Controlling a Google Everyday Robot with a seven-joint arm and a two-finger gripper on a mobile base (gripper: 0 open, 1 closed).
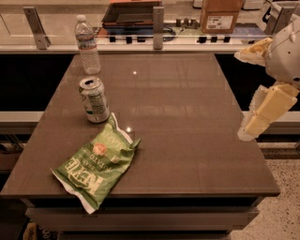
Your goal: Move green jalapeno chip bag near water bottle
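The green jalapeno chip bag (97,168) lies flat at the front left of the brown table (187,140), its white "KETTLE" lettering upside down to me. The water bottle (87,45) stands upright at the table's back left corner, clear with a white cap. My gripper (240,96) hangs at the table's right edge, far from the bag and the bottle. Its two cream fingers (269,110) are spread wide apart and hold nothing.
A green-and-white soda can (94,100) stands upright between the bottle and the bag, close to the bag's top corner. Behind the table runs a counter with metal posts (158,27), a dark tray (133,13) and a cardboard box (220,15).
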